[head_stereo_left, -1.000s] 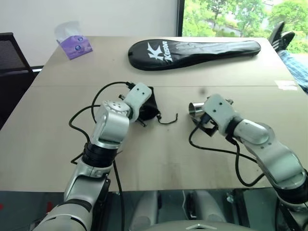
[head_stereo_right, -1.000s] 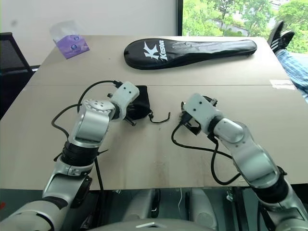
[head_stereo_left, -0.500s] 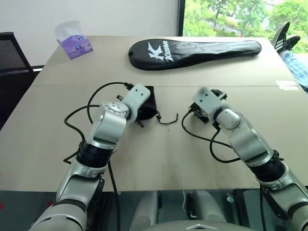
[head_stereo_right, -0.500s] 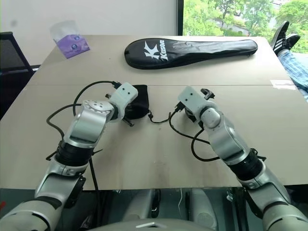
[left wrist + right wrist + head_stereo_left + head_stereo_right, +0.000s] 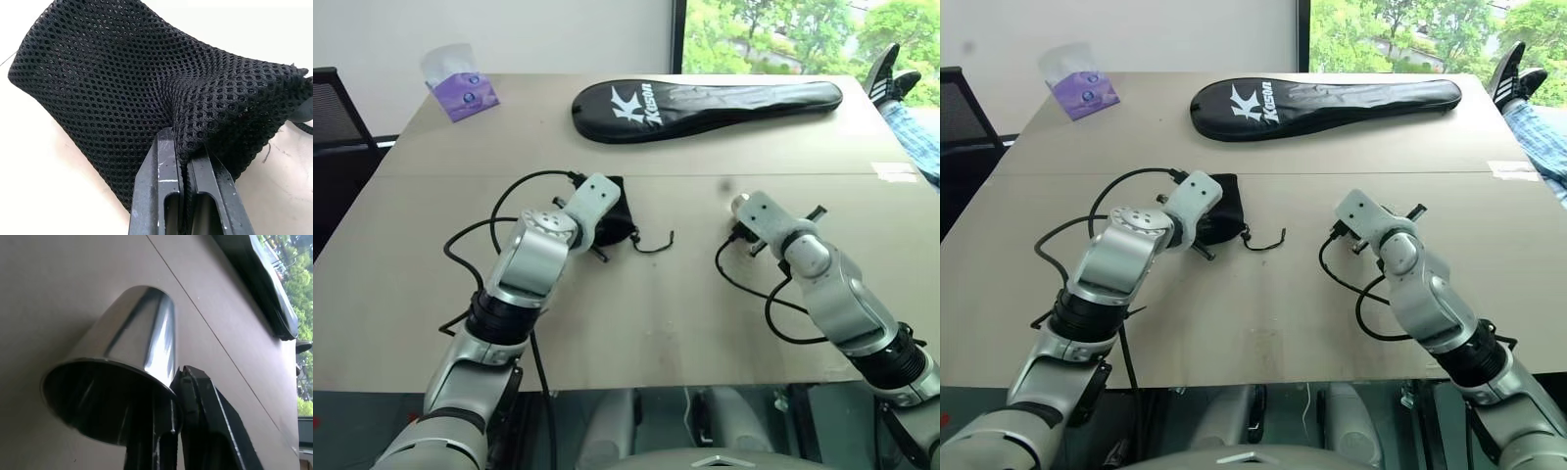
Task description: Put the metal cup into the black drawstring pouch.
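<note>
Both grasps done, insertion not yet begun. Left gripper [image 5: 182, 161] with jaws pinching a fold of the black drawstring pouch [image 5: 146, 93], lying on the surface [image 5: 636, 323]. Right gripper [image 5: 178, 401] with jaws pinching the rim wall of the metal cup [image 5: 127, 362], well apart from the pouch, to its right. Still to do: open the pouch neck, bring the cup across, slide it inside.

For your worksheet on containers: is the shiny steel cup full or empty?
Empty. The right wrist view looks into the shiny steel cup, whose dark interior holds nothing; the right gripper pinches its rim.
</note>
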